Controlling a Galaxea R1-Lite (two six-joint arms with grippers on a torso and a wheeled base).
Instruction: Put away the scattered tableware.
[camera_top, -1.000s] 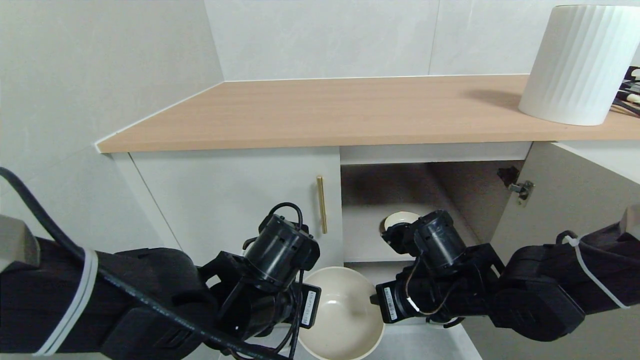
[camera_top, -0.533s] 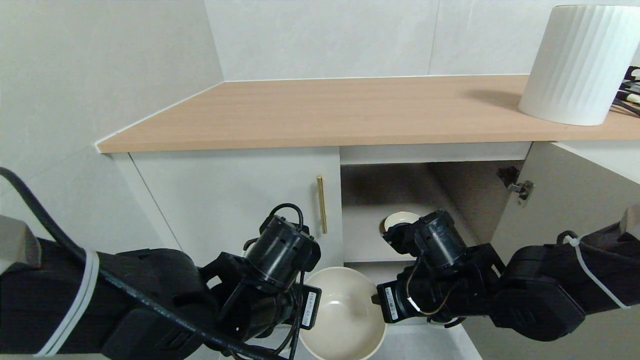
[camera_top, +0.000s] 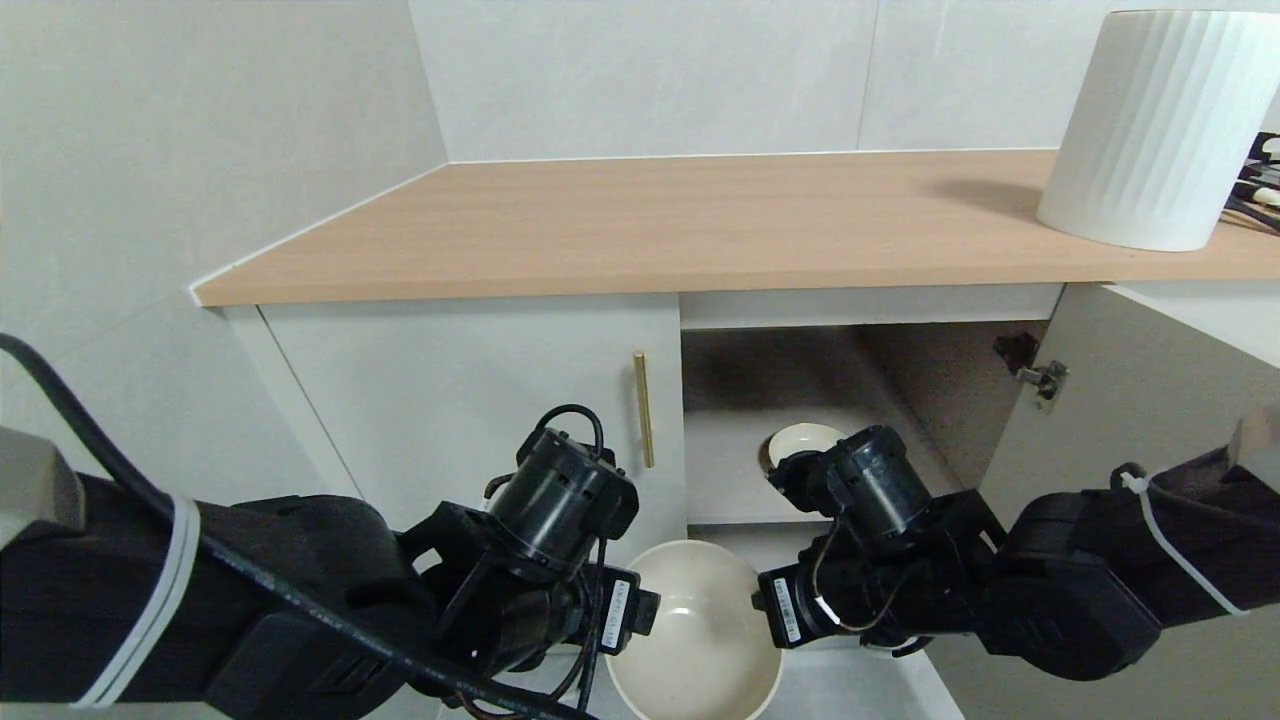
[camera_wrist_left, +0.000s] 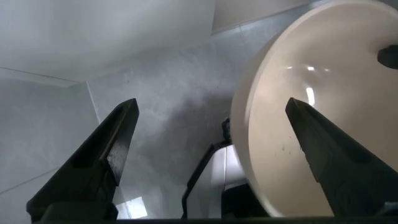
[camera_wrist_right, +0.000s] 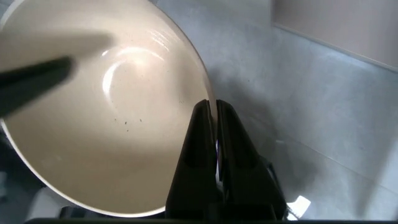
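Cream bowl (camera_top: 695, 640) noted low before the open cabinet (camera_top: 780, 370), between the two wrists, with grey floor (camera_wrist_right: 323, 93) seen beneath it. Its rim is pinched by the right claw (camera_wrist_right: 214, 111), closed tight on the edge, one finger inside and one outside. The left claw (camera_wrist_left: 211, 106) is held wide open, nothing gripped; the bowl lies just beside one finger (camera_wrist_left: 323, 162). A small pale dish (camera_top: 800, 440) is seen on the cabinet shelf. A white ribbed cylinder (camera_top: 1150, 130) stands on the desk (camera_top: 640, 230).
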